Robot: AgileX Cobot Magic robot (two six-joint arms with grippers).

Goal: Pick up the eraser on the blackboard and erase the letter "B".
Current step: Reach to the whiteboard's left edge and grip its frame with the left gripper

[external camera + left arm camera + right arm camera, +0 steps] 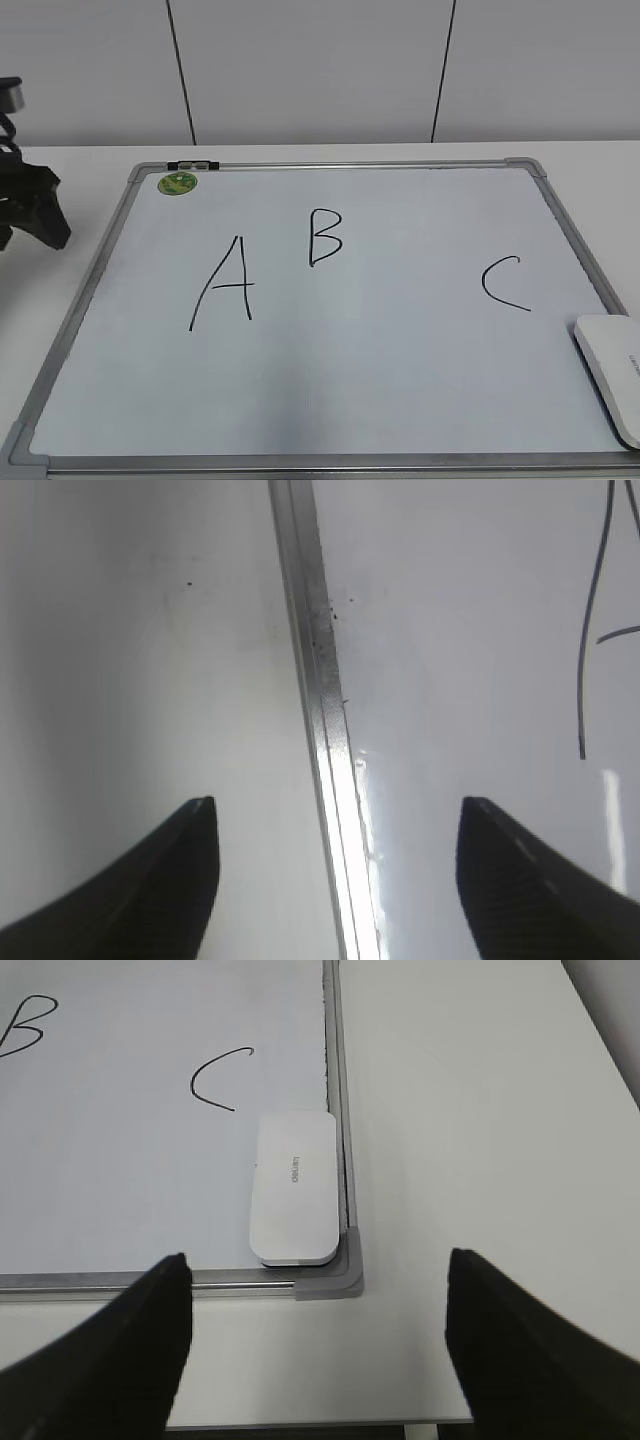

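The blackboard (380,380) is a white board with a grey frame, lying flat on the table. The black letter "B" (325,236) is drawn near its upper middle, and part of it shows in the right wrist view (22,1026). The white eraser (612,372) lies at the board's near right corner, against the frame, and shows whole in the right wrist view (294,1188). My right gripper (318,1335) is open and empty, above the table just in front of that corner. My left gripper (335,865) is open and empty, over the board's left frame edge (322,695); in the exterior view it sits at the far left (30,205).
An "A" (225,285) and a "C" (503,283) are drawn beside the "B". A round green magnet (178,183) sits at the board's top left corner. The white table (470,1110) runs on right of the board to its front edge. A white wall stands behind.
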